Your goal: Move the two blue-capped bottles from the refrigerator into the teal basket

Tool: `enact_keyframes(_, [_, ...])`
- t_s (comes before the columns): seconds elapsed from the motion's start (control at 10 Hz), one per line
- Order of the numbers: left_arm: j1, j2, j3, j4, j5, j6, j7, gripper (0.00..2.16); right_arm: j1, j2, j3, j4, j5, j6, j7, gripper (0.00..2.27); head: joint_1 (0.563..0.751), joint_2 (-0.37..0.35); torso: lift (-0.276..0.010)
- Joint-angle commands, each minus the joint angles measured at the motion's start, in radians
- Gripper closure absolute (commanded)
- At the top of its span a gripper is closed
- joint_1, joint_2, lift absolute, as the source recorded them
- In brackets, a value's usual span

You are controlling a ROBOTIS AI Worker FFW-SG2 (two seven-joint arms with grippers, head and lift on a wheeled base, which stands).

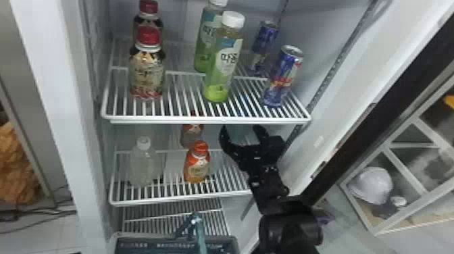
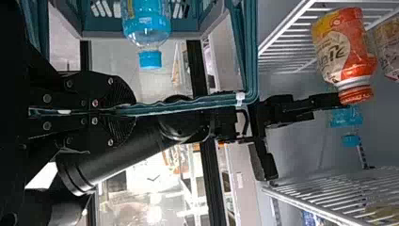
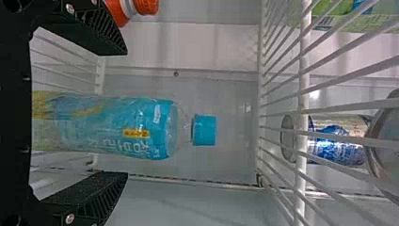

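Head view: noted right gripper (image 1: 241, 131) spread wide, empty, below wire shelf (image 1: 206, 119).
Left wrist view: found left gripper (image 2: 133, 110) closed on slim handle (image 2: 202, 101) of teal basket (image 2: 103, 34), containing 1 blue-capped bottle (image 2: 147, 23).
Right wrist view: logged other clear-shouldered bottle (image 3: 136, 127), in refrigerator (image 3: 216, 89), between 2 ridged fingers (image 3: 91, 195), untouched.

The head view's bottom edge cuts off the basket (image 1: 152, 234); the upper shelf (image 1: 206, 120) partly hides one blue-capped bottle (image 1: 238, 131); the left wrist view's top edge crops the other bottle (image 2: 147, 23)
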Motion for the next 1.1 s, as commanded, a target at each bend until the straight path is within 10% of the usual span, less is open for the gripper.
enact_keyframes(0.0, [-0.003, 0.000, -0.002, 0.000, 0.001, 0.000, 0.000, 1.11, -0.019, 0.000, 0.004, 0.013, -0.001, 0.002, -0.005, 0.10, 0.695, -0.350, -0.136])
enact_keyframes(0.7, [-0.010, 0.000, -0.011, 0.008, 0.009, -0.012, 0.000, 1.11, -0.073, -0.003, 0.014, 0.057, 0.028, 0.063, -0.023, 0.12, 0.695, -0.350, -0.136])
enact_keyframes(1.0, [-0.013, 0.002, -0.013, 0.010, 0.009, -0.015, 0.000, 1.11, -0.085, -0.006, 0.026, 0.049, 0.033, 0.088, -0.023, 0.55, 0.695, -0.350, -0.136])
